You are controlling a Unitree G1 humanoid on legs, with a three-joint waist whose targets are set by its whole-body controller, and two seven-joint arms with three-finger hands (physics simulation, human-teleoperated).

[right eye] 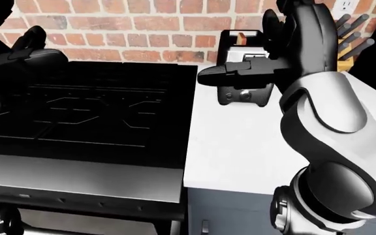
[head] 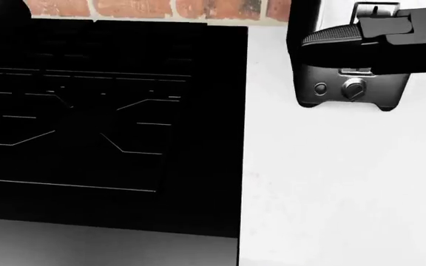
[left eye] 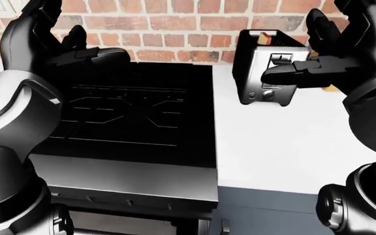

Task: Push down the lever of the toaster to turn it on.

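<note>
The black and silver toaster stands on the white counter against the brick wall, with a piece of toast sticking out of its top. Its lever sits high in the slot on the near face, above two knobs. My right hand is open, with one finger stretched across that face just below the lever; I cannot tell whether it touches. My left hand hangs open at the upper left, over the stove.
A black stove with a steel front edge fills the left half of the views, directly beside the counter. A knife block stands by the wall to the toaster's right. Brick wall closes off the top.
</note>
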